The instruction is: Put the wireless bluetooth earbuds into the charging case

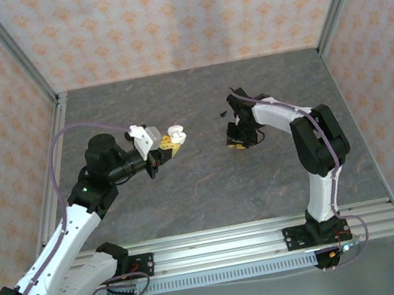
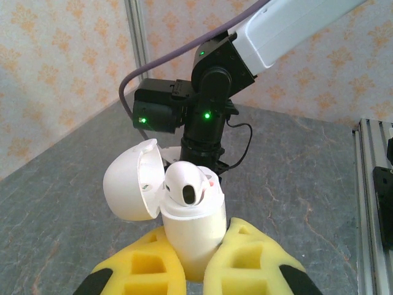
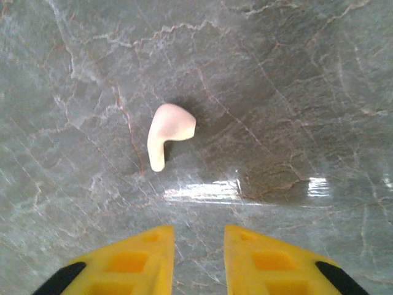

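Note:
My left gripper (image 1: 167, 147) is shut on the lower body of the white charging case (image 2: 195, 230) and holds it upright above the table. The case's lid (image 2: 128, 184) is swung open to the left. One white earbud (image 2: 184, 183) sits in the case's top, its dark opening facing the camera. My right gripper (image 3: 199, 236) hovers low over the table, its yellow fingers (image 3: 147, 252) parted with nothing between them. A second white earbud (image 3: 167, 134) lies loose on the stone surface just beyond those fingertips. In the top view the right gripper (image 1: 239, 142) is right of the case (image 1: 175, 133).
The grey marbled table (image 1: 203, 184) is walled by patterned panels with metal posts at the corners. An aluminium rail (image 1: 228, 237) runs along the near edge. A small dark object (image 1: 220, 115) lies behind the right gripper. The right arm (image 2: 212, 92) stands behind the held case.

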Tool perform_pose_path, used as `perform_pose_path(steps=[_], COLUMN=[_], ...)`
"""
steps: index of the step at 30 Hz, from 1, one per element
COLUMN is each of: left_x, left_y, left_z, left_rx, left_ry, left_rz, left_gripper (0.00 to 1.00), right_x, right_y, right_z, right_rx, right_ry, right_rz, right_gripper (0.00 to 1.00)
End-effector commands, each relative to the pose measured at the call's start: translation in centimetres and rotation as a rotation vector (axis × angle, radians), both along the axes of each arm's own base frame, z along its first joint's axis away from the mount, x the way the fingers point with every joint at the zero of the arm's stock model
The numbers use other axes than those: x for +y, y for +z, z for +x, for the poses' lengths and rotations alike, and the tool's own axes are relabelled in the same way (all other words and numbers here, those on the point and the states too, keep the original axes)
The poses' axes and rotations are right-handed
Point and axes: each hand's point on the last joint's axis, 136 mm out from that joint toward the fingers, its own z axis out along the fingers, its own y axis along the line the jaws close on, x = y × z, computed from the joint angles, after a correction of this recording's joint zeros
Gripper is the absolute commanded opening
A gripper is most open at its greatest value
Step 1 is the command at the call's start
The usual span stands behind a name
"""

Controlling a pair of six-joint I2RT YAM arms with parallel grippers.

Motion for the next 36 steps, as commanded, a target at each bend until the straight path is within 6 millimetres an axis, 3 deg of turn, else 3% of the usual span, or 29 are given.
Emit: perform_pose_path(steps=[1,10,28,36], left_x=[0.1,0.1,-0.3,-0.4], left_y=[0.2,0.2,-0.2,-0.2], left_z=[-0.2,-0.1,0.6,0.7], left_rx=[-0.016,-0.019,-0.004,0.0], left_ry=[0.006,0.007,-0.004,-0.007], left_rz=[0.003,0.009,0.019,0.023], left_gripper=[0.0,0.0,0.0,0.0], right_x=[-0.3,-0.3,0.0,-0.3], right_y=[0.2,-0.5,-1.4,-0.4], right_z=[1.3,3.2,4.8,4.9], right_rx=[-0.049,-0.076,-0.077,-0.08], right_ry=[-0.053,-0.082,-0.06,-0.029], right_rz=[-0.004,-0.006,-0.031,-0.059], right_gripper=[0.32,0.32,0.32,0.32])
